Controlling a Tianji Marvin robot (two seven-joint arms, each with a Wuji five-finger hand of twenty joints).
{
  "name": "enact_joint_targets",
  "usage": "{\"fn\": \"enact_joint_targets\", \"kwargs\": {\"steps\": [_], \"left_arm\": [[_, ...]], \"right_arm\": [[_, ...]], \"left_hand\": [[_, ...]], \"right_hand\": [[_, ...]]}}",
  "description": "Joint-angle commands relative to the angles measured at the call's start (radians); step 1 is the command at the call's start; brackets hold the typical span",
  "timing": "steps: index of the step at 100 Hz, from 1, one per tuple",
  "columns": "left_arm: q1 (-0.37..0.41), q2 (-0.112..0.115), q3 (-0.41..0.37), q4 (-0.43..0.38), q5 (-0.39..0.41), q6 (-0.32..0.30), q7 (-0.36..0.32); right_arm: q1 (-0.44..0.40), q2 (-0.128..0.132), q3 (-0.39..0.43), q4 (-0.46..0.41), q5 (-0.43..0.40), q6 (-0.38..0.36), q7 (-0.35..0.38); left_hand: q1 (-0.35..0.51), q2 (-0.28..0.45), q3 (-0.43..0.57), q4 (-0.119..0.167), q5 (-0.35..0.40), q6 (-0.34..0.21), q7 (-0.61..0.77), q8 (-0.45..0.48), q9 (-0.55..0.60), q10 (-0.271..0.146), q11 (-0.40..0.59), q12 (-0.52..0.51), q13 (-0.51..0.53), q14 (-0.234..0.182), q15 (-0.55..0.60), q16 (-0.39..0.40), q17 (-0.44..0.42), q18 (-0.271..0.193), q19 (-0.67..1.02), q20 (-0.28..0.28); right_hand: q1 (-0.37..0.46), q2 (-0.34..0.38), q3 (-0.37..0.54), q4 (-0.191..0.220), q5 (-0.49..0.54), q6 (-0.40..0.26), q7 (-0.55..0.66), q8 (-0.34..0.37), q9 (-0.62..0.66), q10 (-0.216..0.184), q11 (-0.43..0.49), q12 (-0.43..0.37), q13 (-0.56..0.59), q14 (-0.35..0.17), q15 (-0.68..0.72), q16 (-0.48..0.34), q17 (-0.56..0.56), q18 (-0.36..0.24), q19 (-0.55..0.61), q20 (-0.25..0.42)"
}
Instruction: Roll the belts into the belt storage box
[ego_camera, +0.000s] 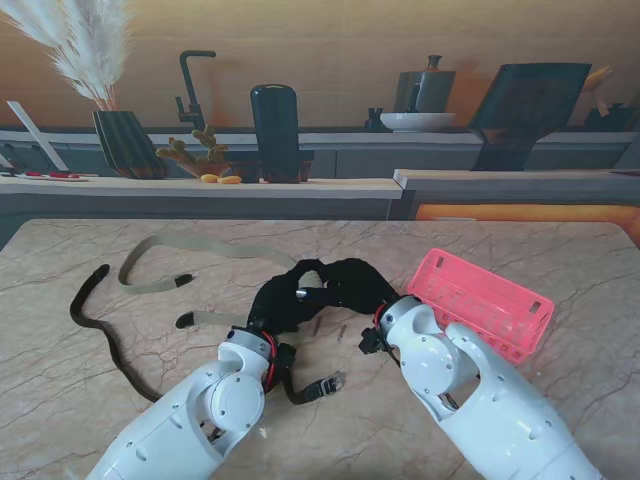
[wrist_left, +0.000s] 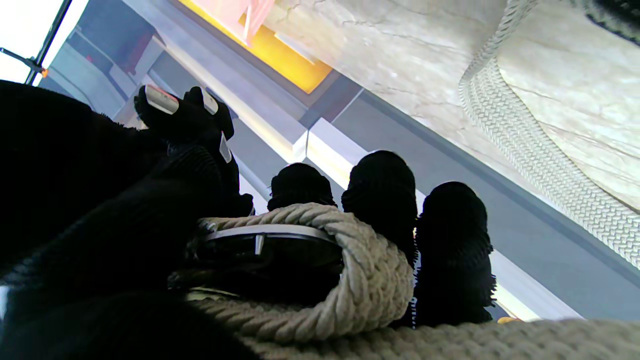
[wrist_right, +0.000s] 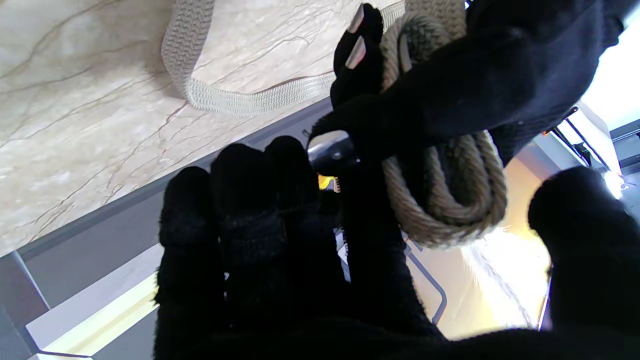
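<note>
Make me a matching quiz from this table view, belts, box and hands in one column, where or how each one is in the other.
1. beige belt
2. dark brown belt
3. pink storage box
4. left hand

A. lying loose at the table's far left
B. on the table's right side, holding no belt
C. partly coiled between the two hands
D. gripping a coil of belt

Pairs: 1-C, 2-A, 3-B, 4-D

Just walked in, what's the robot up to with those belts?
Both black-gloved hands meet mid-table, rolling the beige belt. The left robot hand grips the coil; the right robot hand steadies it. The belt's tail trails left across the table. A dark belt lies unrolled, and the pink box waits right.
</note>
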Motion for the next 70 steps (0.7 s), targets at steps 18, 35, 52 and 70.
{"fn": "enact_joint_targets", "kwargs": {"steps": [18,35,52,70], "left_arm": [[0.002,0.003,0.001,-0.007,0.011,0.0,-0.007],[0.006,0.004,-0.004,-0.011,0.016,-0.013,-0.001],[0.015,0.007,-0.015,-0.018,0.012,-0.033,-0.005],[0.019,0.018,-0.025,-0.018,0.031,-0.063,-0.019]], "right_arm": [[0.018,-0.01,-0.034,-0.002,0.031,0.051,0.036],[0.018,-0.011,-0.032,-0.014,0.08,0.121,0.069],[0.001,-0.024,0.002,-0.026,0.174,0.196,0.067],[-0.025,-0.038,0.057,-0.036,0.266,0.238,0.042]], "left_hand": [[-0.017,-0.032,0.05,0.017,-0.032,0.01,-0.037,-0.016,0.042,-0.067,0.063,0.03,0.036,-0.026,0.024,0.02,0.006,0.018,0.05,-0.004],[-0.022,-0.027,0.05,0.015,-0.029,0.003,-0.03,-0.012,0.039,-0.077,0.059,0.03,0.031,-0.032,0.011,0.015,0.002,0.015,0.039,-0.009],[-0.035,-0.034,0.048,0.009,-0.015,-0.026,-0.03,-0.012,0.004,-0.079,0.011,0.021,-0.011,-0.029,-0.049,0.0,-0.036,0.001,-0.013,-0.028],[-0.06,-0.041,0.01,0.0,-0.033,-0.087,-0.097,-0.045,-0.243,0.035,-0.34,-0.094,-0.262,0.054,-0.347,-0.041,-0.248,-0.001,-0.257,-0.058]], "right_hand": [[0.167,0.077,-0.11,0.009,0.05,-0.035,0.044,0.006,0.057,0.046,0.06,0.001,0.061,0.011,0.056,-0.01,0.024,-0.007,0.094,0.008],[0.514,0.145,-0.234,0.046,-0.001,-0.05,0.156,-0.163,0.057,0.035,0.059,-0.014,0.063,0.004,0.052,-0.025,0.027,-0.019,0.101,-0.008],[0.542,0.125,0.012,-0.002,-0.103,-0.094,0.295,-0.244,0.02,0.014,0.051,-0.017,0.025,-0.009,0.03,-0.026,-0.002,-0.041,0.072,-0.02],[0.566,0.135,-0.006,-0.036,-0.134,-0.17,0.338,-0.193,-0.013,0.0,0.046,-0.014,-0.017,-0.014,0.026,-0.017,-0.036,-0.055,0.053,-0.019]]}}
